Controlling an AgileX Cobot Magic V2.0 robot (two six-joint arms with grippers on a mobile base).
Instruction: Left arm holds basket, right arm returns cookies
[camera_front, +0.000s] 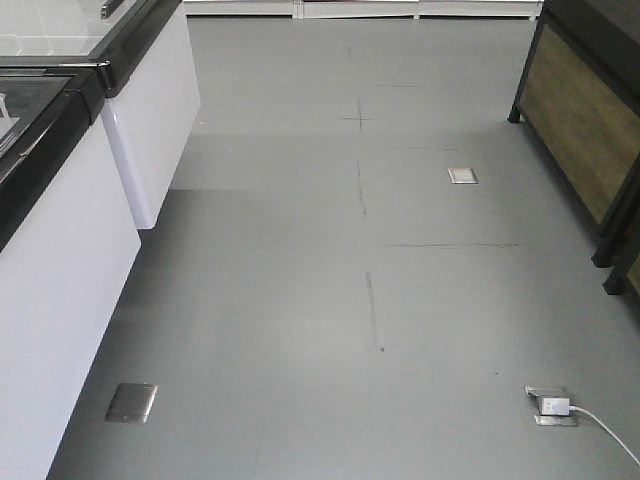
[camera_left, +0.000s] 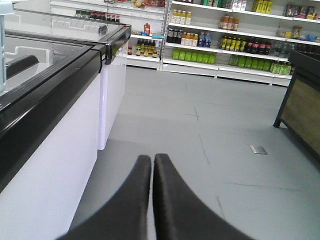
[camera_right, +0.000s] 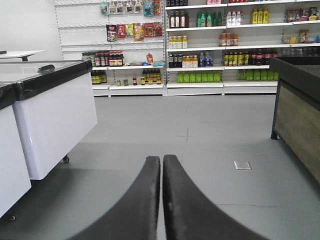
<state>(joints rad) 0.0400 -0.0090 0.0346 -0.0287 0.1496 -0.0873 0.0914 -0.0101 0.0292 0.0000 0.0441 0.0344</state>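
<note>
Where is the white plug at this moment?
In the front-facing view, the white plug sits at the lower right on a metal floor socket, its cable running right.

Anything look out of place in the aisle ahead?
One thing: the floor socket at the front view's lower right stands open with a white plug in it, and its cable trails loose across the floor. Otherwise, left claw and right claw are shut, empty.

Front view: chest freezers (camera_front: 60, 200) in a row at 9–10 o'clock, display stand (camera_front: 580, 110) at 2–3, open floor (camera_front: 300, 300) between. Floor plate (camera_front: 131, 402) at 7, second plate (camera_front: 461, 176) at 1, socket box (camera_front: 560, 421) at 5 with a plug (camera_front: 554, 405) in it. Ahead of left gripper (camera_left: 152, 159) and right gripper (camera_right: 161, 159), stocked shelves (camera_right: 220, 50) at 12, beyond the floor.
</note>
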